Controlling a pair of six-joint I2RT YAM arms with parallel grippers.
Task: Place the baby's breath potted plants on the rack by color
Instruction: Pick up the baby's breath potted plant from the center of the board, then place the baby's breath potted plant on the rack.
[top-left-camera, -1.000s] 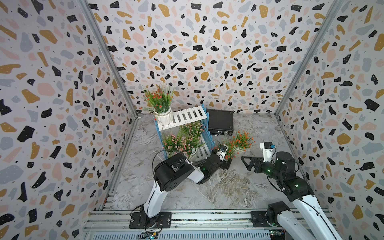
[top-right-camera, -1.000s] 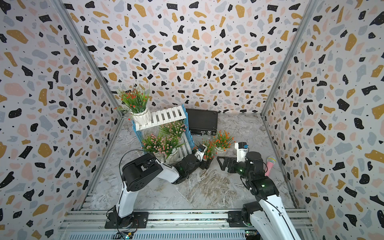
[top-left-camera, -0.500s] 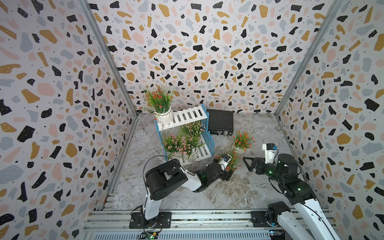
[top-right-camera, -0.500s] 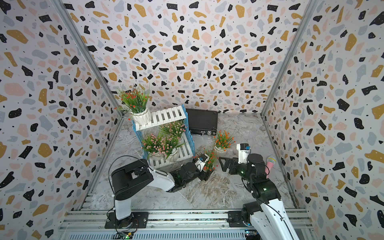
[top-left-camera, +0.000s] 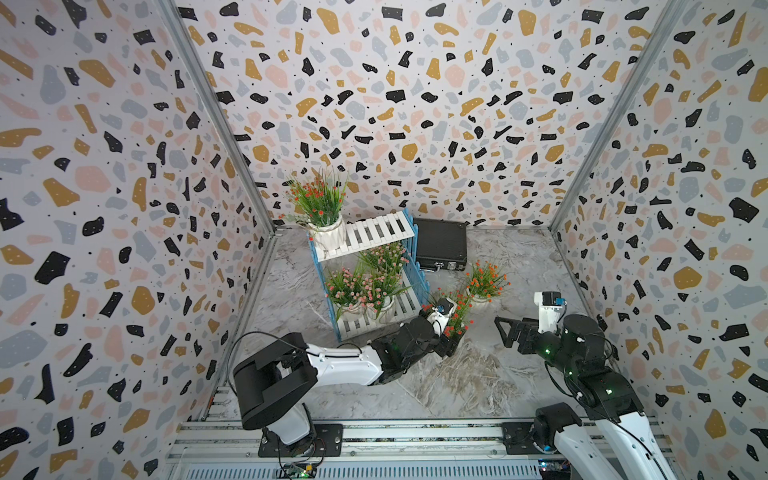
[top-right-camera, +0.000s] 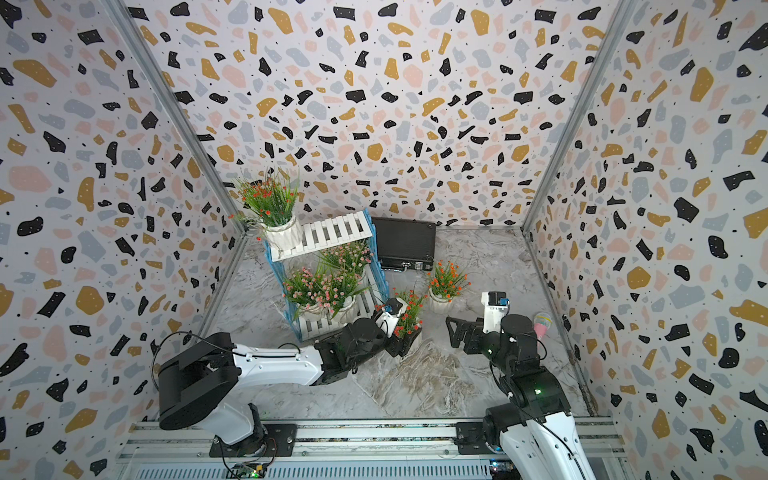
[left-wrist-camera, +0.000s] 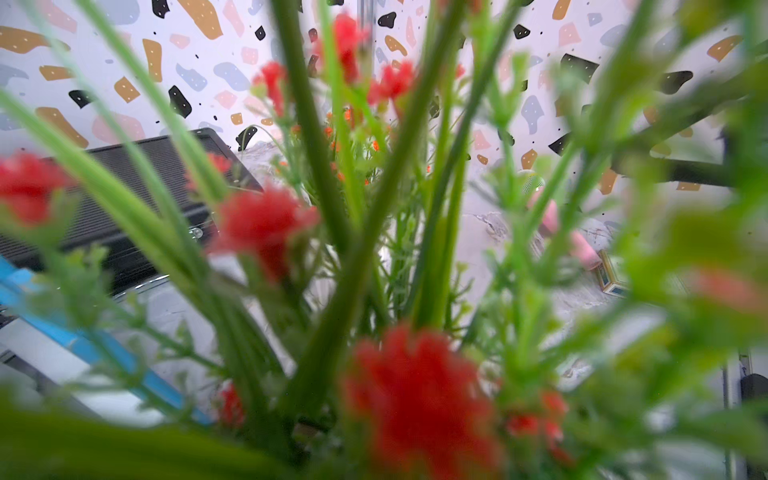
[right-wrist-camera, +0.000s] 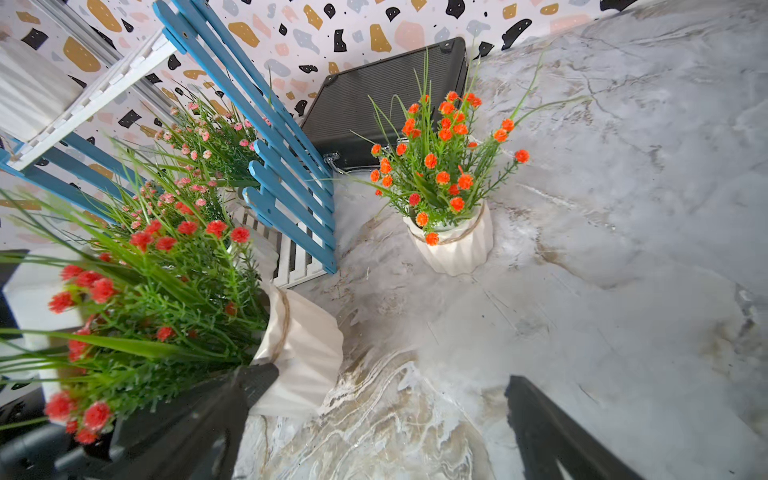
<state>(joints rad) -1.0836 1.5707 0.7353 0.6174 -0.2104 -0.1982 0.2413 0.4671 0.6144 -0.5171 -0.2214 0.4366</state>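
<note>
On marble-veined worktop (top-left-camera: 478, 374), looks like grasp step. Rack (top-left-camera: 374, 230): white slats, blue picket sides; one orange-red plant (top-left-camera: 320, 203) on upper tier, three pink plants (top-left-camera: 365, 286) on lower. Black ribbed briefcase (top-left-camera: 440, 245) behind. Second orange-red plant (right-wrist-camera: 158, 299) just beside rack, ribbed white pot (right-wrist-camera: 299, 345) twine-banded. Third orange-red plant (top-left-camera: 484, 284) free-standing. Left pincer (top-right-camera: 405, 343): astride pot, one finger (right-wrist-camera: 253, 382) touching wall; clamped or loose, cannot tell. Right pincer (top-left-camera: 508, 334): spread, empty. Needs firm squeeze, lift over pickets, upright set-down on upper slats.

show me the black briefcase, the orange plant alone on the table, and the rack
black briefcase (top-left-camera: 441, 243), a top view, middle of its lid
orange potted plant (right-wrist-camera: 453, 249), right wrist view, its white ribbed pot
rack (top-left-camera: 374, 245), a top view, upper shelf's front edge
</note>
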